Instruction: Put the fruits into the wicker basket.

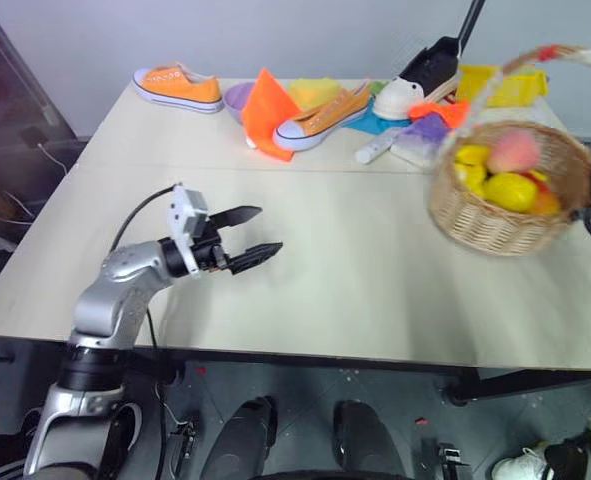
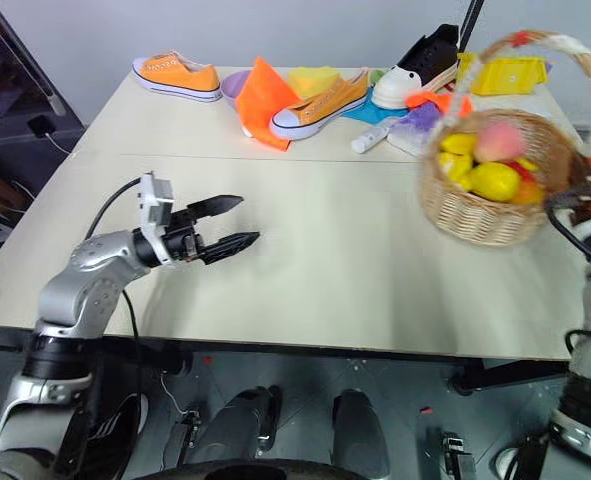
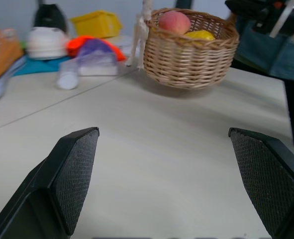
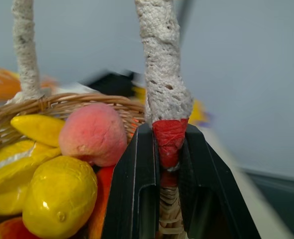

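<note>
Wicker basket (image 1: 505,200), table's 3 o'clock: lemon (image 1: 510,190), peach (image 1: 515,150), banana (image 4: 40,128) inside; right gripper (image 4: 169,164) clamps its handle (image 4: 161,74); left gripper (image 1: 247,238) gapes, empty; task apparently complete.

The left arm (image 1: 125,285) is showing a rounded silver-grey shell, running into black segments near the shoulder and at the wrist. A small white boxy module (image 1: 187,216) is sitting on top of the wrist, and a thin black cable (image 1: 135,218) is looping from it back along the arm. The left end effector (image 1: 258,236) is showing two black tapered fingers (image 3: 77,172) whose inner pads are carrying a fine cross-hatched texture. The right end effector (image 4: 169,149) is showing smooth, glossy black fingers with hollow channelled backs.
</note>
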You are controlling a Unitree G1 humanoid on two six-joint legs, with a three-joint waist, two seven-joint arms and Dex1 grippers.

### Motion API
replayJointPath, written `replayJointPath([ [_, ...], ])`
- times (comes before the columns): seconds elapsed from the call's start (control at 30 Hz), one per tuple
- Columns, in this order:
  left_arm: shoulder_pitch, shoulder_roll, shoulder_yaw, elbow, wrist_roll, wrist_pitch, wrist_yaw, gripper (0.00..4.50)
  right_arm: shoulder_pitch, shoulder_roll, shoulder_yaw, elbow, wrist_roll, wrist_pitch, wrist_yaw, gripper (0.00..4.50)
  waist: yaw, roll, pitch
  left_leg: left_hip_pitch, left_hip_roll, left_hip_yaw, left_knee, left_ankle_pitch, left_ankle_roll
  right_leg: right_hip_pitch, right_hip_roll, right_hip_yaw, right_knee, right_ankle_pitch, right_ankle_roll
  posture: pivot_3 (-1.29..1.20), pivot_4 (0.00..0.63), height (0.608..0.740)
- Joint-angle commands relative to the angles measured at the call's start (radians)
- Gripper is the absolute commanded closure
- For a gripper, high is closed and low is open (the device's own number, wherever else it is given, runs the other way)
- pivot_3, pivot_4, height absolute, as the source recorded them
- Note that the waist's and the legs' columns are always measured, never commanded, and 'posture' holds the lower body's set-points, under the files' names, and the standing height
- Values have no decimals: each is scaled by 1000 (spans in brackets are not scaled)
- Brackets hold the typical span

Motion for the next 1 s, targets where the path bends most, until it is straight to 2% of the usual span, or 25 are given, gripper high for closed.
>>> replayJointPath([
  [0.03,-28,0,-6,29,15,-33,-40,0,18,-3,-86,-36,-20,-33,-81,4459,-5,1,0,0,0,0,0,0,0,0,0,0,0,0,0,0,150,740],
  [0.23,-34,23,-28,71,44,-52,-115,0,25,85,-91,-50,55,28,-139,4459,-20,2,-1,1,1,0,0,0,0,1,1,0,1,0,0,0,150,740],
  [0.43,-29,14,-15,63,43,-57,-129,0,16,102,-85,-41,85,44,-157,4459,-14,6,-1,1,0,0,0,0,0,1,0,0,0,0,0,0,150,740],
  [0.57,-11,10,-13,52,45,-58,-120,0,24,101,-79,-56,98,55,-160,2605,-14,6,-1,1,0,-1,0,0,0,1,0,0,0,0,0,0,150,740],
  [0.6,-8,10,-13,52,45,-60,-120,0,30,100,-77,-64,95,53,-162,1976,-14,6,-1,1,0,-1,0,0,0,1,0,0,0,0,0,0,150,740],
  [0.63,-7,9,-13,53,46,-62,-120,0,33,99,-75,-69,92,51,-163,1597,-14,6,-1,1,0,-1,0,0,0,1,0,0,0,0,0,0,150,740],
  [0.73,-10,7,-11,62,50,-65,-115,0,84,114,-69,-155,86,88,-185,16,-14,6,-1,1,0,-1,0,0,0,1,0,0,0,0,0,0,150,740],
  [0.87,-1,5,1,68,56,-72,-92,0,163,224,-34,-381,78,116,-284,16,-13,7,-2,1,0,-2,0,0,0,1,1,0,1,0,0,0,150,740],
  [1.0,39,5,27,47,54,-82,-56,0,253,370,85,-576,52,100,-324,16,-16,8,-2,1,0,-1,0,0,0,0,0,1,1,0,0,0,150,740],
])
